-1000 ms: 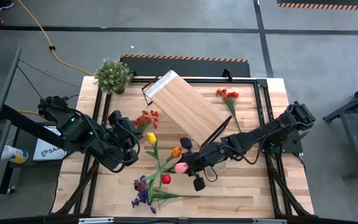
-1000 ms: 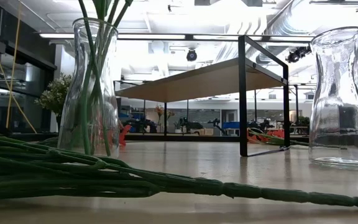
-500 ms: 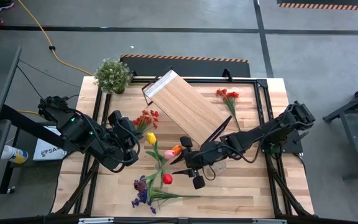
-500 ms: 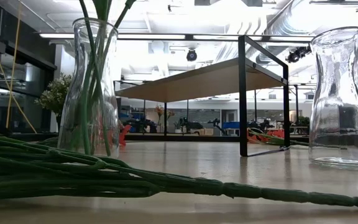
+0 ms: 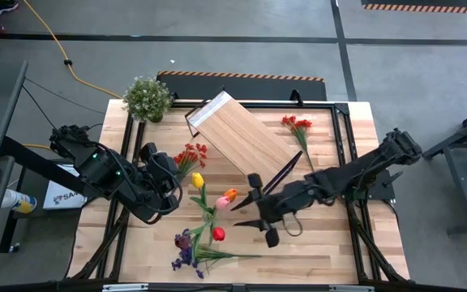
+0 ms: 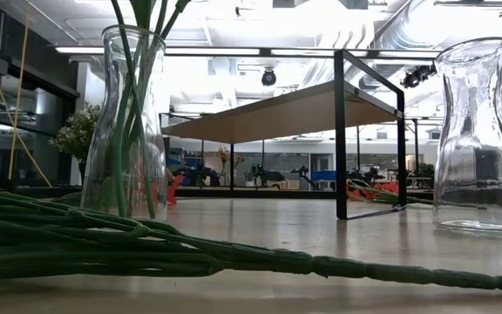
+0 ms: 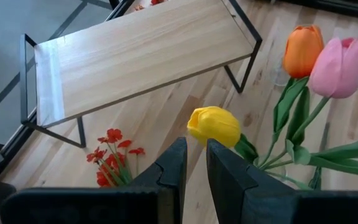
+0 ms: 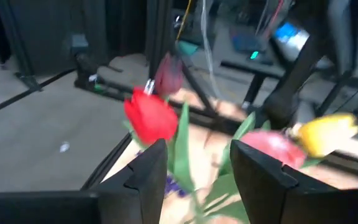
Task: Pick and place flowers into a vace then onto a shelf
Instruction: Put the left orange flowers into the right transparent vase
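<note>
The right gripper (image 5: 252, 212) hangs over the middle of the table (image 5: 331, 243), its fingers (image 8: 146, 171) partly open with nothing between them, just beside the glass vase (image 6: 132, 122) that holds the yellow tulip (image 5: 198, 180), orange tulip (image 5: 230, 195), pink tulip (image 5: 220, 200) and red tulip (image 5: 217, 234). The left gripper (image 5: 169, 174) waits at the table's left side, fingers (image 7: 174, 169) drawn almost together and gripping nothing, pointed toward the yellow tulip. A second, empty vase (image 6: 479, 139) stands apart to the right in the low view. More flowers lie flat on the wood: a purple spray (image 5: 186, 253) near the front edge and red sprays (image 5: 190, 156) on either side of the shelf (image 5: 242, 139), which stands diagonally across the back of the table beside a potted plant (image 5: 147, 97).
</note>
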`<move>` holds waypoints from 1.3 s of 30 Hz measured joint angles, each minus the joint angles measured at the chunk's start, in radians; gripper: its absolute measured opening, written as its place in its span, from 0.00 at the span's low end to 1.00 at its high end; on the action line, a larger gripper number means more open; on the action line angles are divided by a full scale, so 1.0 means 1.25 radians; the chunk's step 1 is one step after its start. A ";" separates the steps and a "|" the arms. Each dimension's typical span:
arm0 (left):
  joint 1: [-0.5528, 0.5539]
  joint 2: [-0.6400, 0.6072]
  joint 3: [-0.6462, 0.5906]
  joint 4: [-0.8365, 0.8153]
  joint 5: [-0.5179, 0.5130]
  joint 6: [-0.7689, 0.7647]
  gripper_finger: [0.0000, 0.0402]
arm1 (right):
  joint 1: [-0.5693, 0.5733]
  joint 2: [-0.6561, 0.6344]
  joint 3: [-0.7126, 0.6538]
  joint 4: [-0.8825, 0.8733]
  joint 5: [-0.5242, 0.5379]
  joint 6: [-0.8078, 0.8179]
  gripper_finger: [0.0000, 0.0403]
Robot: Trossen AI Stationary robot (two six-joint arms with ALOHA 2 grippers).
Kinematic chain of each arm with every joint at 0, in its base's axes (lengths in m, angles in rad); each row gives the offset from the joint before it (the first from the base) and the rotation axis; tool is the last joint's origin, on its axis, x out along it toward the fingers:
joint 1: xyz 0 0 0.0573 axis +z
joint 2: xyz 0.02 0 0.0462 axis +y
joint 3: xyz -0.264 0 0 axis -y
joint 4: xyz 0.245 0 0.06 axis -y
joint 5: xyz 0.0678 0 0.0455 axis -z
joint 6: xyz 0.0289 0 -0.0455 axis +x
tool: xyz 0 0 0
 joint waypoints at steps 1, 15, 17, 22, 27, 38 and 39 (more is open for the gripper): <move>0.000 0.000 0.000 0.001 0.000 0.001 0.24 | 0.004 -0.013 0.000 0.000 0.015 -0.012 0.41; 0.000 -0.003 0.000 0.002 -0.006 0.007 0.24 | 0.089 -0.190 0.000 -0.008 0.207 -0.111 0.41; 0.000 -0.012 0.000 0.002 0.015 0.002 0.24 | 0.100 -0.210 0.000 -0.011 0.224 -0.113 0.41; 0.000 -0.052 0.000 0.002 0.092 -0.079 0.24 | 0.124 -0.248 0.000 -0.027 0.263 -0.113 0.40; 0.000 -0.100 0.000 0.002 0.109 -0.104 0.24 | 0.130 -0.266 0.000 -0.027 0.281 -0.135 0.41; 0.011 -0.163 0.000 0.002 -0.083 -0.098 0.24 | 0.127 -0.270 0.000 -0.024 0.281 -0.158 0.41; 0.025 -0.164 0.000 0.002 -0.086 -0.084 0.24 | 0.127 -0.270 0.000 -0.024 0.281 -0.158 0.41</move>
